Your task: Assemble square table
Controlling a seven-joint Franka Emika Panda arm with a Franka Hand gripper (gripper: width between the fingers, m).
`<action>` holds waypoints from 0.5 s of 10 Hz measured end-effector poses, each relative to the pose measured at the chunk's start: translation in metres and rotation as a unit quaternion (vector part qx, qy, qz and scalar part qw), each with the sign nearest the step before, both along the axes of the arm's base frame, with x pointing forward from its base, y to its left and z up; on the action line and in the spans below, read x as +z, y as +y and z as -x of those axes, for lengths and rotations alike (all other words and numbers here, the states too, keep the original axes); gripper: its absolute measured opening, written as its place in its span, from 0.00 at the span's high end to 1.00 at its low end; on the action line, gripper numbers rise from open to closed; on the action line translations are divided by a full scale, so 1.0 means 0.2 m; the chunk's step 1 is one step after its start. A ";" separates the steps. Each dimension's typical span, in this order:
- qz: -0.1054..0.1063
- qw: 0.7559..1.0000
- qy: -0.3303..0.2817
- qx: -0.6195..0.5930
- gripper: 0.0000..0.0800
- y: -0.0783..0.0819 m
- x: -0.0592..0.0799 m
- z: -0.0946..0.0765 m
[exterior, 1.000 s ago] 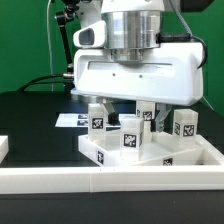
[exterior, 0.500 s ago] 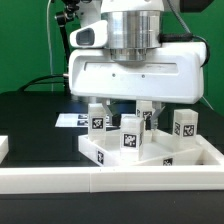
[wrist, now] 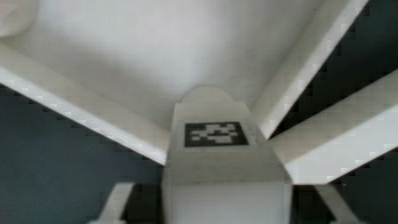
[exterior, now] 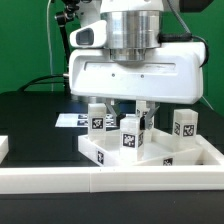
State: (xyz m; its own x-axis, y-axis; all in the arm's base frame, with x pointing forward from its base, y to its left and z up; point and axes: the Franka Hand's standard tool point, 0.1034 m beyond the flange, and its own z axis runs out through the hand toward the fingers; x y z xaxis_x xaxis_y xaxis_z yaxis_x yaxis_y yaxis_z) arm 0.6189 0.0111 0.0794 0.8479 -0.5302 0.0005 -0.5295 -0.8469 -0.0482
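The square table's white top (exterior: 160,156), a shallow tray with a raised rim, lies right of centre in the exterior view. Short white tagged legs stand upright on it. One leg (exterior: 130,136) is in the middle, another (exterior: 97,118) is towards the exterior view's left and a third (exterior: 185,124) towards its right. My gripper (exterior: 130,118) hangs straight down over the middle leg, shut on its upper part. In the wrist view that leg (wrist: 217,150) fills the space between my fingers (wrist: 125,205), with the table top (wrist: 160,50) beneath it.
A long white border rail (exterior: 110,182) runs along the front of the black table, just before the tray. The marker board (exterior: 70,120) lies flat behind the tray on the exterior view's left. A white block end (exterior: 4,148) shows at the left edge.
My fingers have come together from wide open onto the middle leg. The hand and the legs stay where they were.
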 end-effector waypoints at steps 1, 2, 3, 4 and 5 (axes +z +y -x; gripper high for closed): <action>-0.005 0.998 0.000 -0.070 0.64 0.00 0.00 0.00; -0.009 0.988 -0.005 -0.153 0.64 -0.01 0.00 0.01; -0.010 0.982 -0.007 -0.187 0.64 -0.01 0.00 0.01; -0.011 0.975 -0.005 -0.222 0.64 -0.01 0.00 0.01; -0.014 0.960 -0.003 -0.280 0.64 -0.01 0.00 0.01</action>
State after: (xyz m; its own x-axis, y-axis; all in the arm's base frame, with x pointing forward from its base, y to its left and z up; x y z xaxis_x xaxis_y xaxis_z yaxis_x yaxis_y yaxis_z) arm 0.6178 0.0099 0.0792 0.4305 -0.9024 -0.0169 -0.9008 -0.4284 -0.0713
